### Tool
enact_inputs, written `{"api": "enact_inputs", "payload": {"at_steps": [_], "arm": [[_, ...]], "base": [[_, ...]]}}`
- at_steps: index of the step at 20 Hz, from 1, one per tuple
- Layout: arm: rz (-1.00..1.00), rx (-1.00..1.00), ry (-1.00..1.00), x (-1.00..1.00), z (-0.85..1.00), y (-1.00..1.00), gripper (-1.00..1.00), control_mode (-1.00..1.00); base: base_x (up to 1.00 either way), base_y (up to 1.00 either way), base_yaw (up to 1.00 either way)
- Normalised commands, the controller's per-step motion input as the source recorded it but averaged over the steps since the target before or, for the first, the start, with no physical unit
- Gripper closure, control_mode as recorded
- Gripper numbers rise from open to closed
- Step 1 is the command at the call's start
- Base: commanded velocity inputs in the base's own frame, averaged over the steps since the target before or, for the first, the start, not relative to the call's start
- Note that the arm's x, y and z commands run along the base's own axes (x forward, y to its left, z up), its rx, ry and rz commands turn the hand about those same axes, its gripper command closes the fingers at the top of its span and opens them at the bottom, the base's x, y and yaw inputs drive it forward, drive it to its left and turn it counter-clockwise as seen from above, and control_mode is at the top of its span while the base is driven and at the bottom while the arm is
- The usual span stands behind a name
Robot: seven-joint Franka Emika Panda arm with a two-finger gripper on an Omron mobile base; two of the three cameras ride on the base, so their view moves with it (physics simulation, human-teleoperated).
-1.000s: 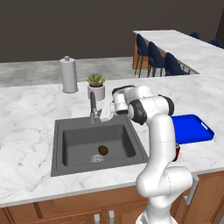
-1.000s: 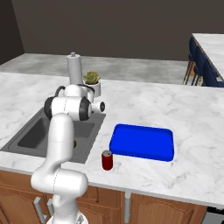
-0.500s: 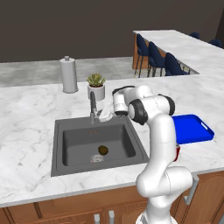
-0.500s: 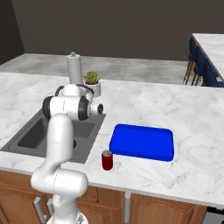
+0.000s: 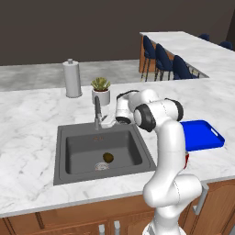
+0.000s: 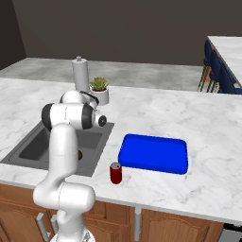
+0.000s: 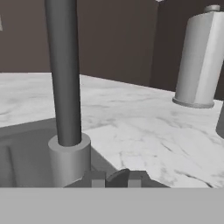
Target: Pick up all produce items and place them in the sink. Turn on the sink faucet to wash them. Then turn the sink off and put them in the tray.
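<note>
We see a counter (image 5: pixel 32 119) that looks like polished white marble with grey veining, smooth and faintly glossy. The sink (image 5: pixel 82 151) reads as matt dark grey, with a shiny round metal drain (image 5: pixel 102 166) in its floor. The sink faucet (image 7: pixel 64 74) looks like brushed grey metal, smooth and dull. The tray (image 6: pixel 153 153) seems bright blue plastic with a soft sheen. The cabinets (image 6: pixel 165 227) below look like warm brown wood with metal handles. The paper-towel roll (image 5: pixel 72 79) appears plain matt white paper. The produce item (image 5: pixel 108 157) looks dull and brown-olive.
</note>
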Motion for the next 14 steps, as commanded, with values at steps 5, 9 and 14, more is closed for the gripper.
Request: {"api": "enact_inputs", "payload": {"at_steps": [5, 9, 14], "arm": [[0.00, 0.04, 0.03, 0.00, 0.00, -0.37, 1.00, -1.00], [0.00, 0.07, 0.06, 0.00, 0.00, -0.54, 1.00, -1.00], [-0.02, 0.07, 0.10, 0.00, 0.00, -0.57, 1.00, -1.00]], "base": [[0.00, 0.00, 0.00], [0.00, 0.00, 0.00], [0.00, 0.00, 0.00]]}}
